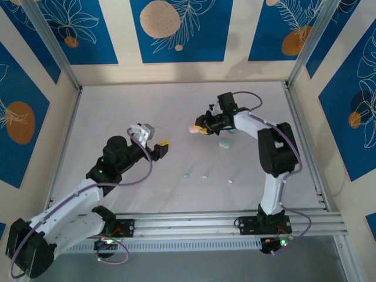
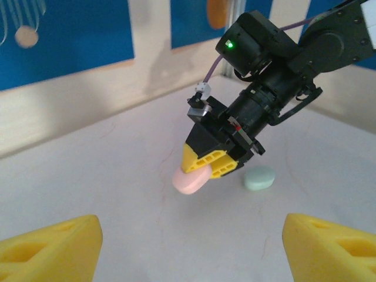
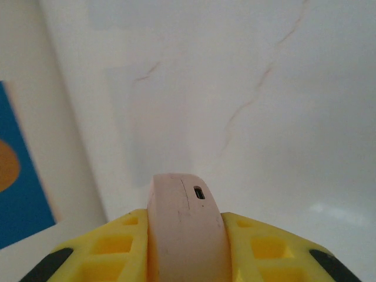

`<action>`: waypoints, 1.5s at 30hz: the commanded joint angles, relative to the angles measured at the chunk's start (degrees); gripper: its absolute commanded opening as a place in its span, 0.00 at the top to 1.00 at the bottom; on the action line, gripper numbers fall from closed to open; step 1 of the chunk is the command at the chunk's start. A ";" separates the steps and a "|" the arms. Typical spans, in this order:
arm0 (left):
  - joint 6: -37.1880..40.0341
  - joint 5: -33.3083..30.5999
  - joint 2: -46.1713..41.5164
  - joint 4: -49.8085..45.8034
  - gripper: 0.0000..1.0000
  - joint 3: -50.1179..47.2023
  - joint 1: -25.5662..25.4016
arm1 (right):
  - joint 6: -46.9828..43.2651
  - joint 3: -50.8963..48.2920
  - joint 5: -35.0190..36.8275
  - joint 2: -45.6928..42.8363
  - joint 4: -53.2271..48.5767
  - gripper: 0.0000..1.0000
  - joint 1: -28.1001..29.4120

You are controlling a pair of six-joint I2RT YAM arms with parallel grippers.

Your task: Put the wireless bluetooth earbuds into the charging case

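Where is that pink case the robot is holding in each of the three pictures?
Top external: pink case near picture centre, at the right gripper tip.
Left wrist: pink case mid-frame, poking from the yellow fingers, left of the mint case.
Right wrist: pink case bottom centre, between the yellow fingers.
Shared landmark: those yellow fingers clamping it.

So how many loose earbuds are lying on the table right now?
3, in a row toward the arms' bases: left bud, middle bud, right bud. Others may be hidden.
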 commanded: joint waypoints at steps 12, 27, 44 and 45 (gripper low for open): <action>-2.50 -3.89 -2.36 -13.50 0.19 4.96 0.03 | -3.78 16.51 4.07 17.19 -5.46 0.73 2.40; -2.50 -2.86 -1.19 -12.60 0.19 5.65 0.03 | -9.40 14.57 13.82 11.63 -13.69 0.46 2.82; -3.62 -0.70 1.87 -9.04 0.16 5.55 0.10 | -29.58 -3.75 17.94 -7.40 -16.31 0.39 -9.15; -3.75 -0.50 2.17 -8.85 0.16 5.70 0.09 | -29.99 -3.84 18.26 -6.82 -16.64 0.39 -9.75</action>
